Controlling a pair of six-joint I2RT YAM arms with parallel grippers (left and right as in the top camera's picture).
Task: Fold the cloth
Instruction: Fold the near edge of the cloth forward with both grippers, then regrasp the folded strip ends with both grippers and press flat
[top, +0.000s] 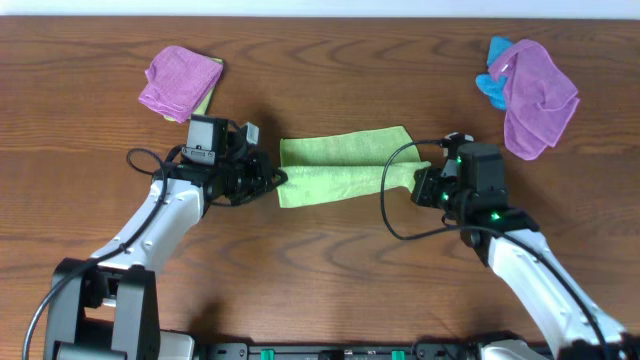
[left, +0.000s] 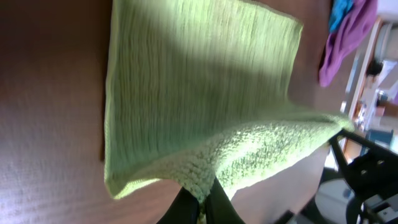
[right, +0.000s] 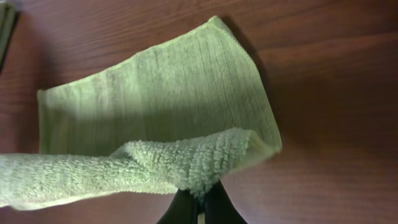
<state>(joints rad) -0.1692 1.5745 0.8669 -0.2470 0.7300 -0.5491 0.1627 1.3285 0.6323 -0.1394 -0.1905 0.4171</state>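
While the lime-green cloth (top: 340, 150) lies in the middle of the counter (top: 320, 280), its near edge is held up at both ends. The left pincer (top: 274, 182) is clenched on the left end, and the right pincer (top: 422, 186) on the right end. The first fold looks half done. Next, the lifted edge should be carried toward the counter's far edge and laid evenly on the cloth's far side. No brand, label or writing can be read.

Your two arms reach inward with wrists low, left gripper (top: 276, 181) and right gripper (top: 419, 188) facing each other, each pinched tight on the cloth (top: 335, 165).
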